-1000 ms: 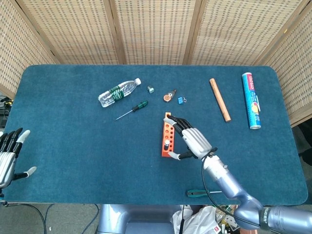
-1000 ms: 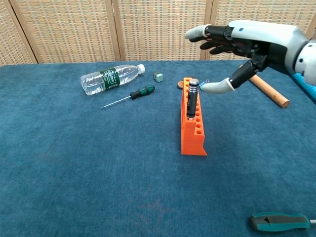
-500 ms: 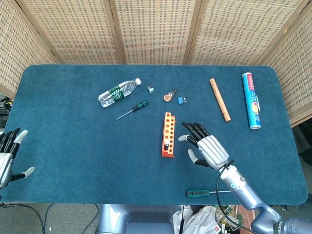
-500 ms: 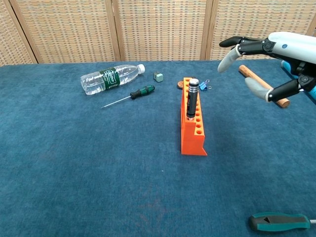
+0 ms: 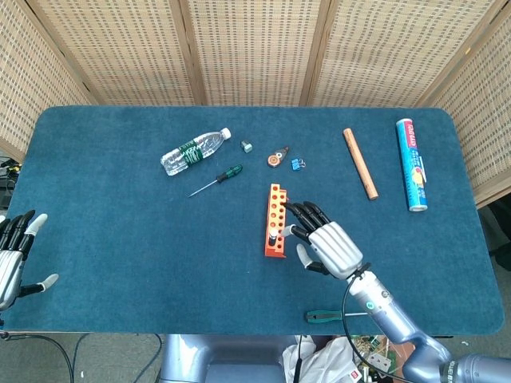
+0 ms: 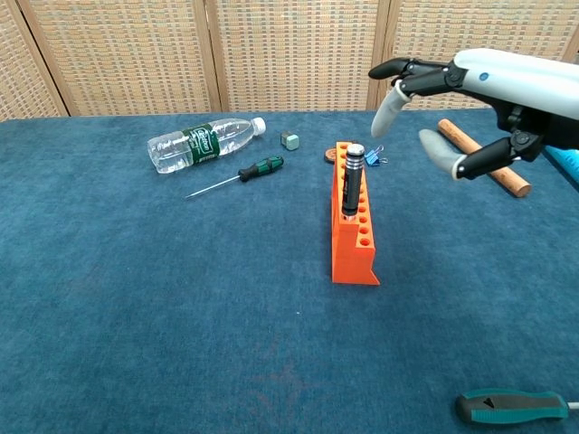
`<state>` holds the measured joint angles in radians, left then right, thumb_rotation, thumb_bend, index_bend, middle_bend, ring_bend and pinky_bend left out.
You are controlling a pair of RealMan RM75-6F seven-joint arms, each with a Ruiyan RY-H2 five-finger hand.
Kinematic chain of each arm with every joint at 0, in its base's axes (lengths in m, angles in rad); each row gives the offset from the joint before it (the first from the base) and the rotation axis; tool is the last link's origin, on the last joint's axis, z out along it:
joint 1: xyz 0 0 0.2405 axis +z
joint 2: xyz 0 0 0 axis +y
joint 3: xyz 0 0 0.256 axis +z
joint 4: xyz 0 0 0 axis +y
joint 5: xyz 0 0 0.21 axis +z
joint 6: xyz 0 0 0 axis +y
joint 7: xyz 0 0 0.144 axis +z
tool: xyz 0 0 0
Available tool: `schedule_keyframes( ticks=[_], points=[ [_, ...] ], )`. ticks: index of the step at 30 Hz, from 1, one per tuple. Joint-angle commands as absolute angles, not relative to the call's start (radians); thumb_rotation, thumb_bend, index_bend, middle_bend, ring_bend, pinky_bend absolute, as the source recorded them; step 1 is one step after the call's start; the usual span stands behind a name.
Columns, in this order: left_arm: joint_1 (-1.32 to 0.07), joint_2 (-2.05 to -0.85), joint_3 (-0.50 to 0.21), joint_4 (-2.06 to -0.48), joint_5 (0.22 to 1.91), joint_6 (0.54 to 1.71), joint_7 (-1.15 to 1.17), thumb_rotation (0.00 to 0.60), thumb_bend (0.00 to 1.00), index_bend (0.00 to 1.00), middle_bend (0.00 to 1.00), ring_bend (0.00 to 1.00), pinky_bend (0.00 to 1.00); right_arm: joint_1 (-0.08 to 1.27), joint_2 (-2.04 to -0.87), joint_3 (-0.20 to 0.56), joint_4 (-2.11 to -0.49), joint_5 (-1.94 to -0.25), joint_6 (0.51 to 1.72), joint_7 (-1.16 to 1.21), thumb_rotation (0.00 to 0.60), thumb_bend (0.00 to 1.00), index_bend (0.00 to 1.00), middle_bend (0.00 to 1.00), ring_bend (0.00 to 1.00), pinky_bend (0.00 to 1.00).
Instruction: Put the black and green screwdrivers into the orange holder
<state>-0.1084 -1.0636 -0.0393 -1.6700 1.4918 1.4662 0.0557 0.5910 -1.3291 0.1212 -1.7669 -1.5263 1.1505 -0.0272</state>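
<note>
right hand [image 6: 470,99] beside orange holder [image 6: 354,237], fingers apart, empty | black screwdriver [image 6: 352,181] stands slotted | green screwdriver [image 6: 237,175] beyond holder, unpicked

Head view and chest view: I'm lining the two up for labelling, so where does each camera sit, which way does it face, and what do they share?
Head view: high up, looking down on the whole table; shows the left hand and right hand.
Chest view: well above the table, looking down at a slant, facing across toward the screen; shows only the right hand.
Shared: holder, green screwdriver, bottle.
</note>
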Motion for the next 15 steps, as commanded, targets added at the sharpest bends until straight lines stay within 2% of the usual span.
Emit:
schedule_keyframes(
  ticks=[1, 15],
  points=[
    [-0.108, -1.064, -0.039, -1.67, 1.491, 1.466, 0.056, 0.6, 0.0, 0.0, 0.0, 0.0, 0.0, 0.606, -1.339, 0.139, -1.776, -1.488, 1.124, -0.052, 0.6, 0.67, 0.34, 0.0, 0.0, 0.0],
    [-0.11, -1.067, -0.041, -1.667, 1.485, 1.461, 0.06, 0.6, 0.0, 0.0, 0.0, 0.0, 0.0, 0.632, -1.362, 0.168, -1.789, -1.406, 1.087, -0.12, 0.6, 0.67, 0.37, 0.0, 0.0, 0.0]
  ],
)
